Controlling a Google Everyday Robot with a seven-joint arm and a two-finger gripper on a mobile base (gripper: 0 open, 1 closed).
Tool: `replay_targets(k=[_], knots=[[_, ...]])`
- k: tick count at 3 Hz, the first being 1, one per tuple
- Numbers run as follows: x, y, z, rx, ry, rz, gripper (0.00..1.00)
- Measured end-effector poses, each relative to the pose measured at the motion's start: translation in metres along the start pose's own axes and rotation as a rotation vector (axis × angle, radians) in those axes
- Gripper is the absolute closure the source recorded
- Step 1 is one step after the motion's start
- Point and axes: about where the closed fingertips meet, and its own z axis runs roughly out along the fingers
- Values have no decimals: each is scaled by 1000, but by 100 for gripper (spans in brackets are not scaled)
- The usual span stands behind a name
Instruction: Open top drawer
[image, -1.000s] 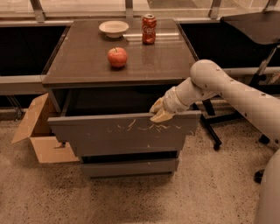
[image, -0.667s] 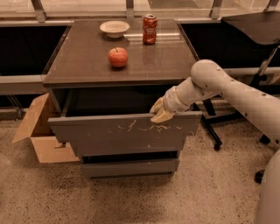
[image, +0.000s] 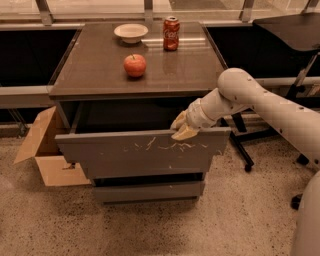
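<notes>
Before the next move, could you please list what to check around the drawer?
1. Wide grey scratched top drawer stands pulled out: ok.
2. Gripper sits at the drawer front's upper edge, right of middle: ok.
3. Hold on that edge secure: cannot tell.
4. Red apple, red soda can and white bowl sit back from the brown tabletop's front edge: ok.
5. Open cardboard box lies left of the drawer, off its path: ok.
</notes>
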Motion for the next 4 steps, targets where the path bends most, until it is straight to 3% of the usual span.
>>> replay_targets(k=[1,2,3,4], knots=[[0,0,0,0,0,0,6],[0,0,0,0,0,0,0],[-4,11,5,-45,-4,-14,0],[-10,37,9,-136,-1,-16,0]])
